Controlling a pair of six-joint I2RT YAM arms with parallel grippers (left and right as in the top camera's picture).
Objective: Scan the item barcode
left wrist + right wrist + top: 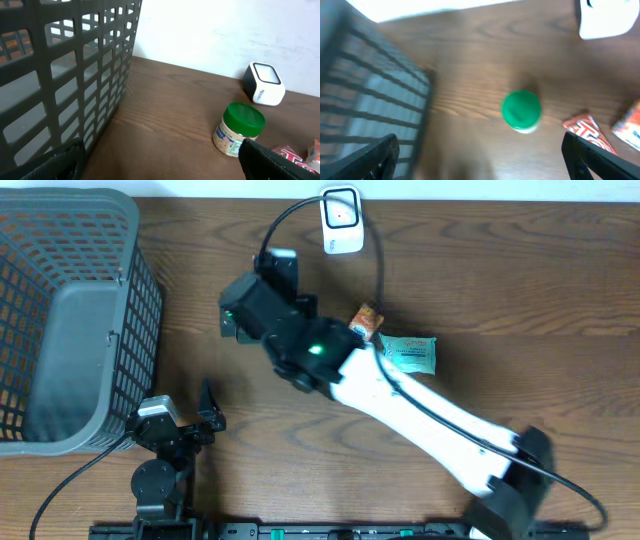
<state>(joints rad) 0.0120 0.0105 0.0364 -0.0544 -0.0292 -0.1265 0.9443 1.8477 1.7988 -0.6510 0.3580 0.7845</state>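
A small jar with a green lid point(239, 129) stands upright on the wooden table, its printed label facing the left wrist camera. From above, in the blurred right wrist view, the jar point(521, 111) shows as a green disc. My right gripper point(485, 167) hovers open above the table, nearer to the camera than the jar, nothing between its fingers. In the overhead view the right gripper point(238, 312) and its arm hide the jar. The white scanner point(341, 220) stands at the table's far edge. My left gripper point(160, 172) is open and empty, low at the front left point(187, 418).
A grey plastic basket point(70, 320) fills the left side, close to both grippers point(65, 65). A red-and-white packet point(587, 131) and a teal packet point(410, 352) lie right of the jar. My right wrist camera's cable point(380, 270) runs back along the arm.
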